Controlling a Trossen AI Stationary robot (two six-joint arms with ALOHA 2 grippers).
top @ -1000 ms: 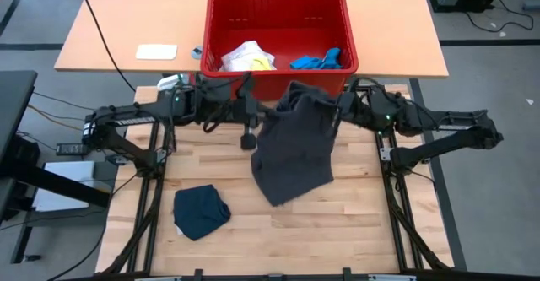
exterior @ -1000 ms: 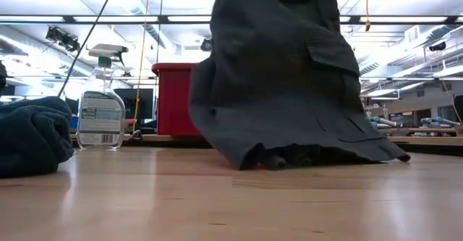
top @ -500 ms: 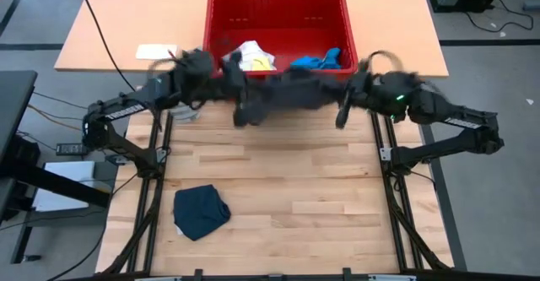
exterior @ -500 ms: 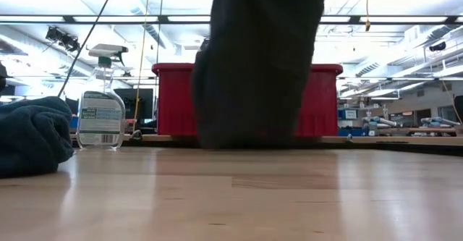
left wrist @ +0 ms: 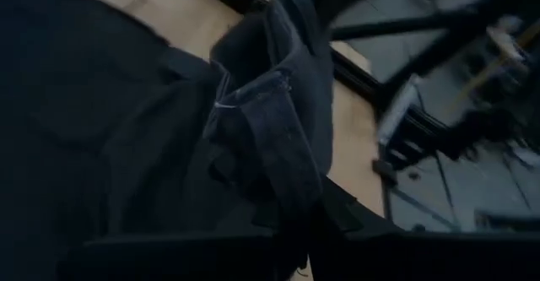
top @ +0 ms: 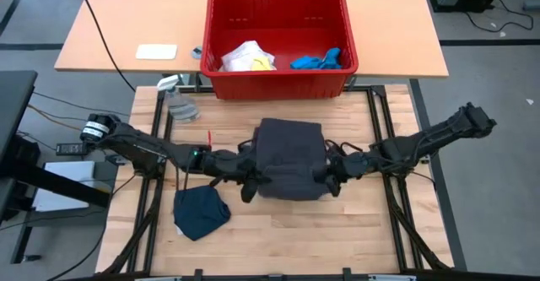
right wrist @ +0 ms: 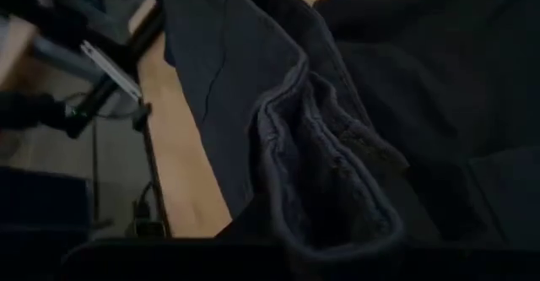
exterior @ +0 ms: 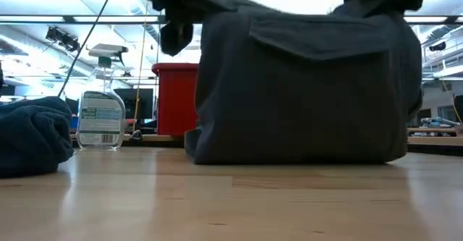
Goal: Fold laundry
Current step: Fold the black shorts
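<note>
The shorts sit mid-bench, with the left hand at their left edge and the right hand at their right edge. Behind the shorts is the basket, holding two small cloth pieces. The spray bottle lies behind-left of the shorts, and a bundled garment lies front-left of them.

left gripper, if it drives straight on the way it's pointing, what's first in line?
The dark grey shorts that the left gripper is already shut on; beyond them, roughly in line, the right gripper at the opposite edge. Depth there is unclear.
</note>
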